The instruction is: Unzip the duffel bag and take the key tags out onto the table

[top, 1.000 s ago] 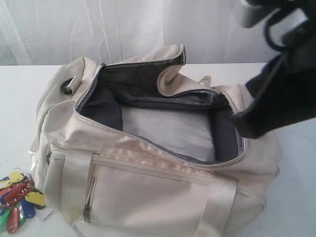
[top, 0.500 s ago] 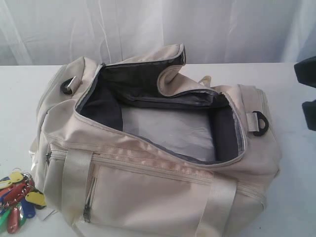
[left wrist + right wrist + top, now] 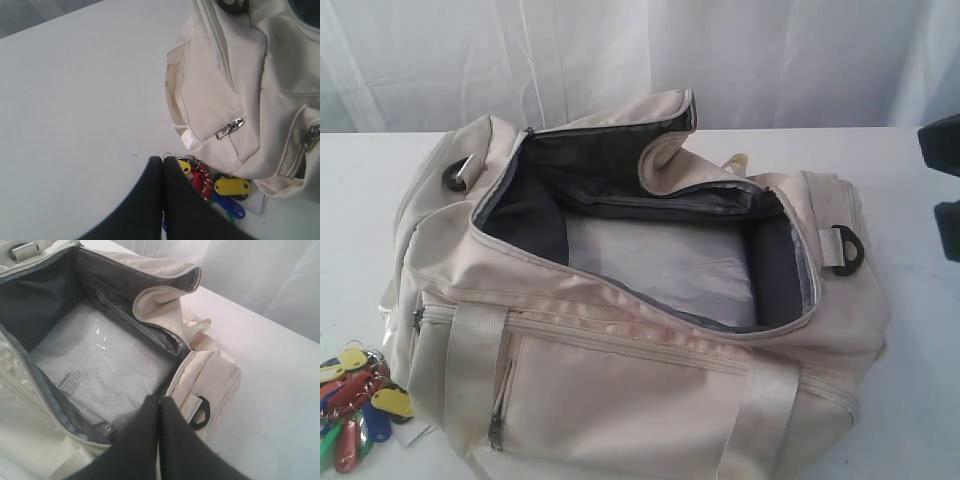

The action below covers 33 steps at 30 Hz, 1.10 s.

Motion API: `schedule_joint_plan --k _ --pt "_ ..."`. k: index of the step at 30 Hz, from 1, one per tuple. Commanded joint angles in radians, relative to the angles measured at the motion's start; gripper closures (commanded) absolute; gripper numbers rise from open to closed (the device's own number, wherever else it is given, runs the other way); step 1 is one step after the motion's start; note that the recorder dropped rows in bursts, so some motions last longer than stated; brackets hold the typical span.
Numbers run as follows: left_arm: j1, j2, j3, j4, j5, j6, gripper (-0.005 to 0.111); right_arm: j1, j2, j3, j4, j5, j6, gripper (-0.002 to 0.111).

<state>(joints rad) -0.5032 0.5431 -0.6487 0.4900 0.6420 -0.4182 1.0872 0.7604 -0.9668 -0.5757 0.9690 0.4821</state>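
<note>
The bunch of small red, yellow, blue and green plastic key tags lies on the plain white counter, just beside the left front corner of the large cream fabric duffel bag. The bag's main zip stands open on dark grey lining. Both steps look done, and I judge the arms need only draw clear. The left hand hovers by the tags, fingers pressed together and empty, which only its wrist view shows. The right hand, likewise closed and empty, hangs over the bag's right end. Its view alone shows print on the clear plastic wrapping inside.
</note>
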Motion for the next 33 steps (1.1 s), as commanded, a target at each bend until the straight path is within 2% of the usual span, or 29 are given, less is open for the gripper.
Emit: schedule_joint_plan --k 1,7,10,14,16,17,18,20,22,25,27,28,29,33 --pt "0.002 -0.009 0.006 -0.002 0.0 -0.001 0.107 -0.011 -0.005 0.003 -0.001 -0.007 0.012 0.108" --pt "0.002 -0.019 0.01 -0.002 0.0 -0.001 0.107 -0.011 -0.005 0.003 -0.001 -0.007 0.012 0.108" --pt "0.025 -0.058 0.01 0.008 0.0 -0.001 0.107 -0.011 -0.005 0.003 -0.001 -0.007 0.012 0.108" --pt "0.159 -0.153 0.01 0.013 0.002 -0.001 0.107 -0.011 -0.005 0.003 -0.001 -0.007 0.012 0.108" --pt "0.242 -0.197 0.01 0.011 0.004 -0.001 0.107 -0.011 -0.005 0.003 -0.001 -0.007 0.012 0.108" --pt "0.304 -0.223 0.01 -0.006 0.004 -0.009 0.107 -0.011 -0.005 0.003 -0.001 -0.007 0.012 0.108" --pt "0.334 -0.238 0.016 -0.012 -0.003 -0.015 0.107 -0.011 -0.005 0.003 -0.001 -0.007 0.012 0.108" --pt "0.417 -0.297 0.106 -0.014 -0.114 -0.087 0.107 -0.011 -0.005 0.003 -0.001 -0.007 0.012 0.108" --pt "0.466 -0.342 0.26 -0.017 -0.324 -0.146 0.107 -0.011 -0.005 0.003 -0.001 -0.007 0.012 0.108" --pt "0.507 -0.373 0.525 -0.017 -0.693 -0.231 0.107 -0.011 -0.005 0.003 -0.001 -0.007 0.012 0.108" --pt "0.507 -0.397 0.649 -0.017 -0.888 -0.234 0.107 -0.011 -0.005 0.003 -0.001 -0.007 0.012 0.108" --pt "0.507 -0.41 0.649 -0.013 -0.933 -0.234 0.107 -0.011 -0.005 0.003 -0.001 -0.007 0.012 0.108" --pt "0.507 -0.417 0.649 -0.007 -0.885 -0.267 0.107 -0.011 -0.005 0.003 -0.001 -0.007 0.012 0.108" --pt "0.515 -0.433 0.649 -0.022 -0.864 -0.301 0.107 -0.011 -0.005 0.003 -0.001 -0.007 0.012 0.108"
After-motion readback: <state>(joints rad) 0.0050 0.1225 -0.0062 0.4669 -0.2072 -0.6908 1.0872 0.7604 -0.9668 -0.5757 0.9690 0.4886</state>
